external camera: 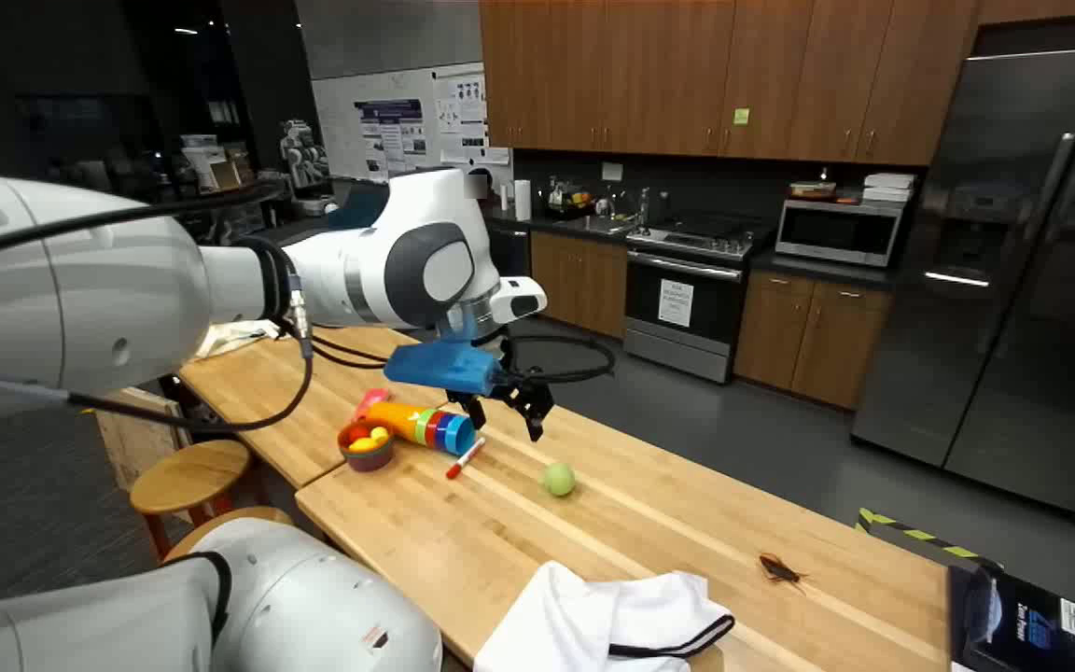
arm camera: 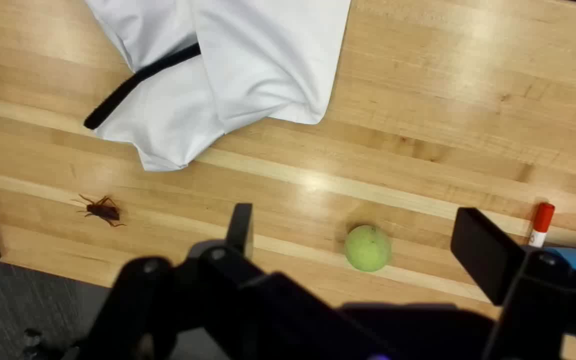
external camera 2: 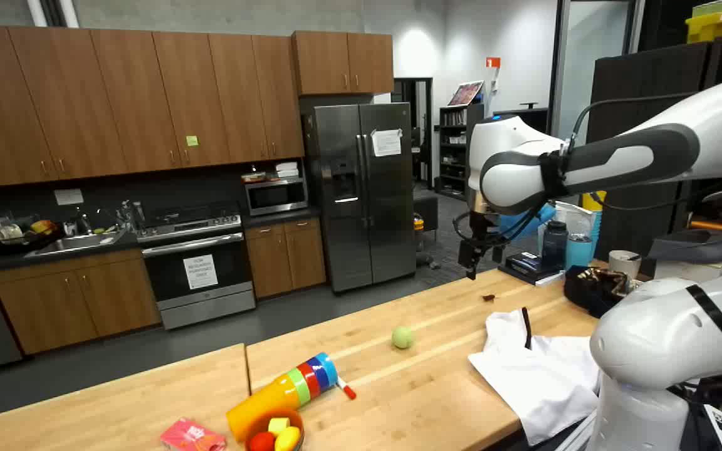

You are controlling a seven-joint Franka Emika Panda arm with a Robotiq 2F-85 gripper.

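One round, pale-green, faintly speckled ball is seen below the tool, whose fingers are spread wide. The ball is set in from the edge of the table, with room left around it. In the wrist view, one red-capped marker, one cockroach and one white cloth are counted outside the fingers.

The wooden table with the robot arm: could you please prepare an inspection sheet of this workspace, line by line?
Surface: wooden table, a seam crossing it in both exterior views.
Job's things: green round object on the table, apart from the other things.
Clutter: white cloth, insect (real or toy, cannot tell), red-capped marker, stacked cups lying sideways, filled bowl, pink packet.
Gripper: open, above the table; nothing seen in its grasp.
Cables: black cables along the arm, one looping beside the gripper.
Surroundings: wooden stool, oven, microwave, refrigerator.
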